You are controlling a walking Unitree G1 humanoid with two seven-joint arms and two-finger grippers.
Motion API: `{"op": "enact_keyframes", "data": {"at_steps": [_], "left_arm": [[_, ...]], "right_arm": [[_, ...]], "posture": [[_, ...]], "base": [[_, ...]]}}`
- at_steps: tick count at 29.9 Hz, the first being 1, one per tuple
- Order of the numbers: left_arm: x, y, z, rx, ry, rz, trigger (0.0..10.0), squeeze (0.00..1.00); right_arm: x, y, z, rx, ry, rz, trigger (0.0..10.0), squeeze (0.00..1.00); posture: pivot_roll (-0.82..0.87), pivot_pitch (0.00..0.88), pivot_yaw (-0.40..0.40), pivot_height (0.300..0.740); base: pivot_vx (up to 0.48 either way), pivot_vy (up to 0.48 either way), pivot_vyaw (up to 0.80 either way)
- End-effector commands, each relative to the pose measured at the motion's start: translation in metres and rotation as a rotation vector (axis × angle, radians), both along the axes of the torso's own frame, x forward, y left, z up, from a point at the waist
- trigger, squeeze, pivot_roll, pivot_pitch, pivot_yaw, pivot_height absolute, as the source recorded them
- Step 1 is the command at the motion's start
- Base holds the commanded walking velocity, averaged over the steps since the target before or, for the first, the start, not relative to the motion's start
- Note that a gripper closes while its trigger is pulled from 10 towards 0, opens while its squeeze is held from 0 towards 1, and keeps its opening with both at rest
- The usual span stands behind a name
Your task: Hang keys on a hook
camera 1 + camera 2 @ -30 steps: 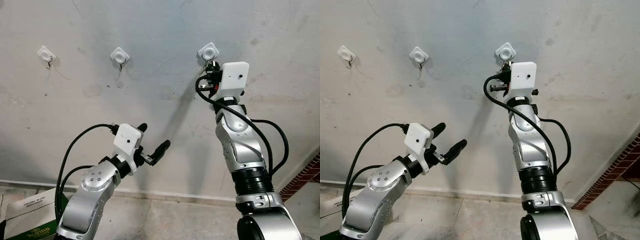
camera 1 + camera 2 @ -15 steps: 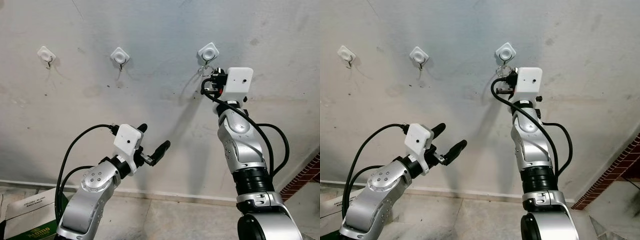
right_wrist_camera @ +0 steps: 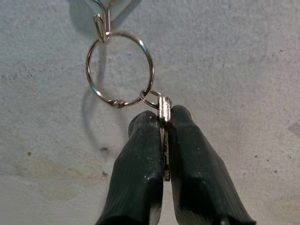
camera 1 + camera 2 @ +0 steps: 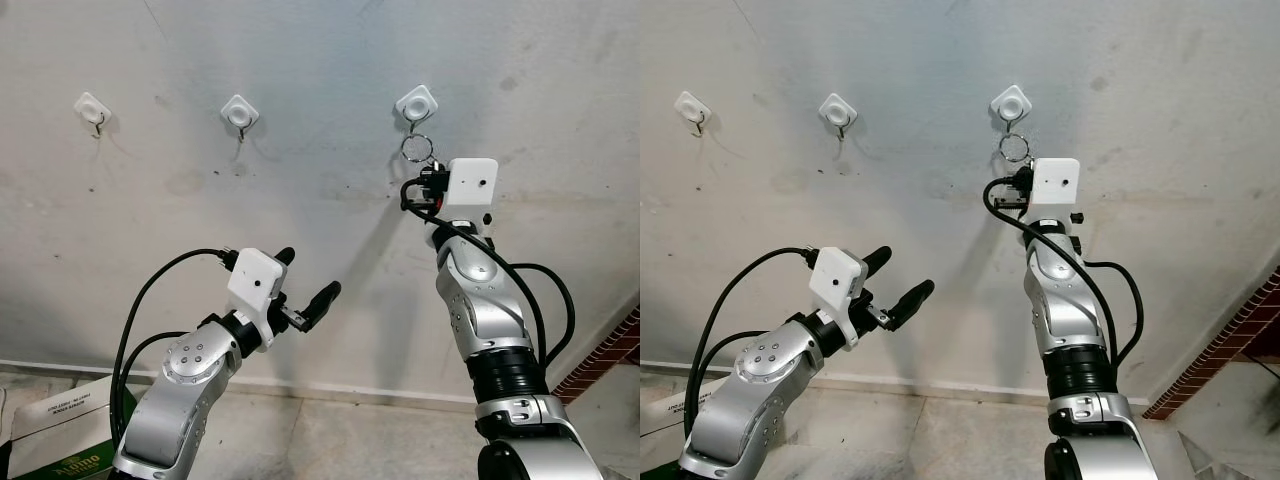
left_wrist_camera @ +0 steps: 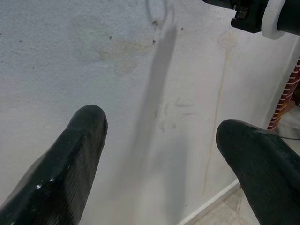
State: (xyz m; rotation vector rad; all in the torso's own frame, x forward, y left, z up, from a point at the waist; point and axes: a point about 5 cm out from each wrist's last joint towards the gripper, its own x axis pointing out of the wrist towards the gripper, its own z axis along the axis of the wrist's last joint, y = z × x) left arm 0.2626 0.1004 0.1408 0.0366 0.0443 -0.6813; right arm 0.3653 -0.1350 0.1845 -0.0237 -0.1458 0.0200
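**A:** where's the key at rn, relative to the hook point(image 4: 417, 104)?

**B:** The key point(image 3: 163, 123) is pinched flat between the two fingers point(image 3: 140, 159) of the right gripper point(image 3: 162, 117), just below the hook. The key ring point(image 3: 120, 69) is seen looped over the hook's wire at its top, w/ a smaller ring linking it down to the key. So ring's on the hook, key's clamped right under it.

**A:** and the gripper itself?

**B:** Closed tight on the key, basically no gap. The right arm point(image 4: 485, 300) is raised up along the wall point(image 4: 300, 60), wrist cam box just under the hook.

**A:** other arm?

**B:** The left gripper point(image 4: 310, 290) is held well below the hook and off to its left, fingers spread wide, nothing between them. It's pointed at the wall.

**A:** other stuff around?

**B:** Two more hooks are mounted to the left of that hook, same height: a middle one point(image 4: 240, 112) and a far one point(image 4: 92, 108). A cardboard box point(image 4: 60, 425) is seen on the floor, way down and left. Bit of brick point(image 4: 615, 350) at lower right.
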Motion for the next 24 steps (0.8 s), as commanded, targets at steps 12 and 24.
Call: {"op": "enact_keyframes", "data": {"at_steps": [12,24], "left_arm": [[0.0015,0.0025,0.0018,0.014,-0.012,0.011,10.0,0.0],[0.0036,0.0001,0.0059,0.001,-0.036,0.009,10.0,0.0]], "right_arm": [[-0.0015,0.0014,-0.0016,-0.024,-0.009,0.014,10.0,1.0],[-0.0016,-0.0009,-0.0034,-0.036,-0.008,0.012,10.0,1.0]], "posture": [[0.08,0.0,0.077,0.74],[0.07,0.0,0.077,0.74]], "base": [[0.0,0.0,0.0],[0.0,0.0,0.0]]}}
